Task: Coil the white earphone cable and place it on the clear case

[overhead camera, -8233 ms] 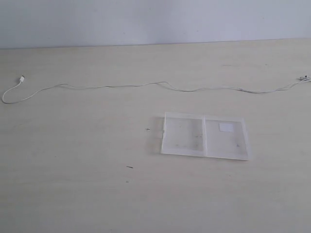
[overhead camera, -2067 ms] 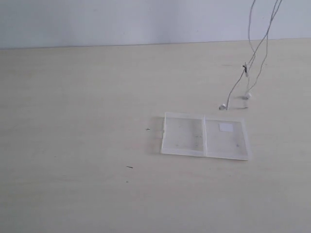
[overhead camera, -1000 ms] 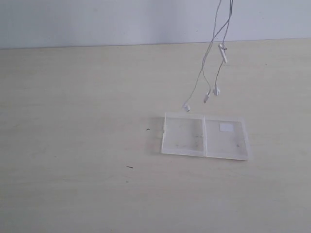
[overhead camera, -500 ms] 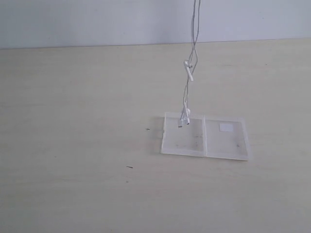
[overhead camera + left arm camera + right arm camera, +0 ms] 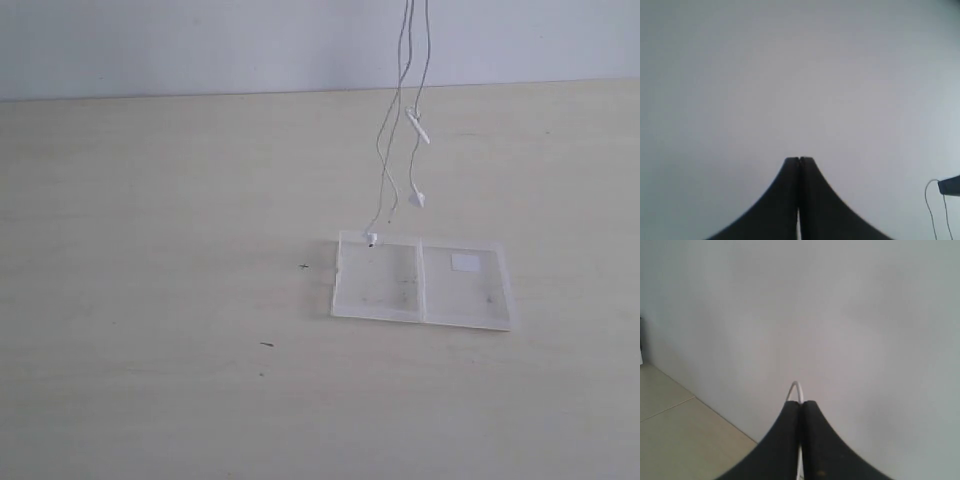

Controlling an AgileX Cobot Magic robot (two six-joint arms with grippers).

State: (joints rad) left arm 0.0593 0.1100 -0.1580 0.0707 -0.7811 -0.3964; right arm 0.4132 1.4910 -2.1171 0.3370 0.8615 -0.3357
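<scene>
right fingers [image 5: 816, 440] clamped shut on white earphone cable [image 5: 794, 388]; left fingers [image 5: 782, 200] pressed together; cable end at clear case [image 5: 385, 292] edge.

The white earphone cable [image 5: 404, 90] is a very thin white wire, suspended. Several strands hang almost vertically from beyond the top edge of the exterior view, over the far side of the bench [image 5: 150, 300]. The lower earbud [image 5: 372, 238] sits at the far edge of the case's left panel; contact cannot be confirmed. The upper earbud [image 5: 417, 198] hangs free. A small inline piece [image 5: 418, 127] sits tilted on one strand. A short loop of the wire [image 5: 796, 389] protrudes from the closed jaws of the right gripper [image 5: 800, 404].

The clear case [image 5: 420, 282] is transparent and rectangular, with two side-by-side panels, lying flat on the bench. A small white sticker [image 5: 465, 262] is on the right panel
</scene>
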